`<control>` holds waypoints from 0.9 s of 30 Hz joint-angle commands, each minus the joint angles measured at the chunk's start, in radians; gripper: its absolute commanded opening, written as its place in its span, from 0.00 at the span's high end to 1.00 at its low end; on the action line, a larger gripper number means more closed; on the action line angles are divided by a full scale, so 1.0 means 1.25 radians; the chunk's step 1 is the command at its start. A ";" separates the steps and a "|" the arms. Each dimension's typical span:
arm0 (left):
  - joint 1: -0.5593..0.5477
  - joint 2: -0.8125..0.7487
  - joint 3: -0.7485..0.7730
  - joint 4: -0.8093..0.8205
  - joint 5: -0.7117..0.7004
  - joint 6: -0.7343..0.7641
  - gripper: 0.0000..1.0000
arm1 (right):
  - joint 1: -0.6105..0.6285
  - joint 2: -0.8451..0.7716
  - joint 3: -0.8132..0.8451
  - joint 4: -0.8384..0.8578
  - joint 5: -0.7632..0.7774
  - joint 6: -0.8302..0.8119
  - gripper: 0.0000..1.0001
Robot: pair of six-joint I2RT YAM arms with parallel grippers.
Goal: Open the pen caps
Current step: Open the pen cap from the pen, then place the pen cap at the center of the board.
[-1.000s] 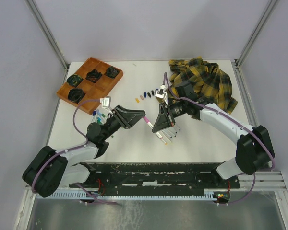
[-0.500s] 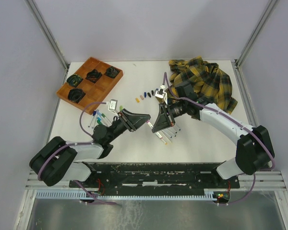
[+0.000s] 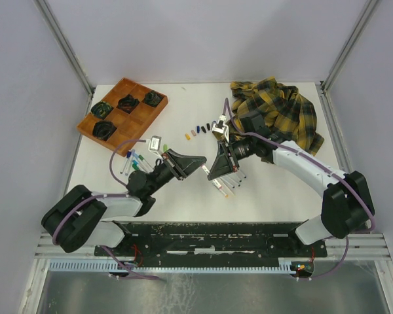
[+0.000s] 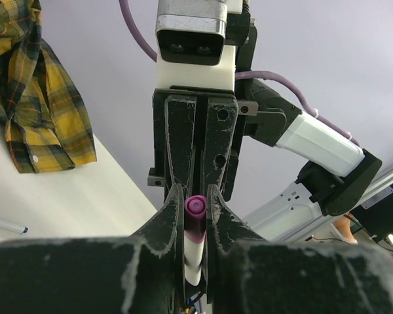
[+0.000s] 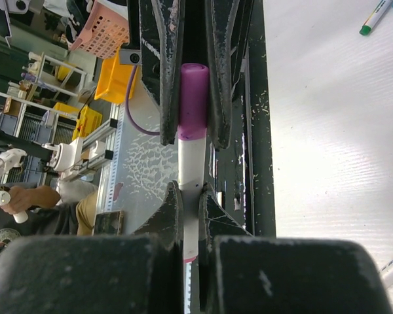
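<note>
A white marker (image 5: 190, 176) with a purple pen cap (image 5: 192, 98) hangs level above the table between both arms. My right gripper (image 5: 190, 196) is shut on the white barrel. My left gripper (image 4: 195, 210) is shut on the purple cap (image 4: 195, 216), and its fingers (image 5: 167, 65) flank the cap in the right wrist view. From above, the left gripper (image 3: 198, 163) and right gripper (image 3: 213, 171) meet tip to tip. Several loose pen caps (image 3: 200, 128) lie in a row behind them.
A wooden tray (image 3: 137, 118) with dark coiled items sits at the back left. A yellow plaid cloth (image 3: 278, 108) lies at the back right. Several markers (image 3: 136, 160) lie by the left arm, more markers (image 3: 230, 183) under the right gripper.
My left gripper has moved right up to the right gripper and closed from wide open onto the purple cap. The right arm has held still.
</note>
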 commanded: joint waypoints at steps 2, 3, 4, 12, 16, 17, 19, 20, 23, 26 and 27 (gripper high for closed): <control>0.049 -0.080 0.079 -0.127 -0.037 0.088 0.97 | -0.002 0.011 -0.007 0.063 -0.018 0.034 1.00; 0.077 -0.102 0.102 -0.169 -0.047 0.105 0.97 | -0.001 0.016 -0.015 0.077 -0.018 0.046 1.00; 0.105 -0.121 0.126 -0.204 -0.054 0.120 0.97 | 0.003 0.020 -0.016 0.082 -0.019 0.053 1.00; 0.300 -0.099 0.330 -0.250 -0.061 0.060 0.97 | 0.029 0.042 -0.001 0.043 -0.018 0.023 1.00; 0.304 -0.093 0.323 -0.259 -0.050 0.055 0.97 | 0.029 0.038 0.013 0.009 -0.005 0.001 1.00; 0.304 -0.098 0.311 -0.271 -0.049 0.061 0.97 | 0.028 0.033 0.024 -0.031 0.022 -0.029 1.00; 0.304 -0.111 0.278 -0.312 -0.057 0.077 0.97 | 0.029 0.020 0.045 -0.098 0.074 -0.106 1.00; 0.303 -0.118 0.260 -0.335 -0.065 0.083 0.97 | 0.028 0.012 0.048 -0.111 0.100 -0.119 1.00; 0.303 -0.135 0.205 -0.432 -0.104 0.103 0.97 | 0.029 -0.020 0.038 -0.108 0.182 -0.121 1.00; 0.303 -0.129 0.180 -0.562 -0.142 0.123 0.97 | 0.028 -0.032 0.031 -0.096 0.237 -0.115 1.00; 0.302 -0.121 0.178 -0.600 -0.153 0.126 0.97 | 0.029 -0.032 0.031 -0.096 0.246 -0.114 1.00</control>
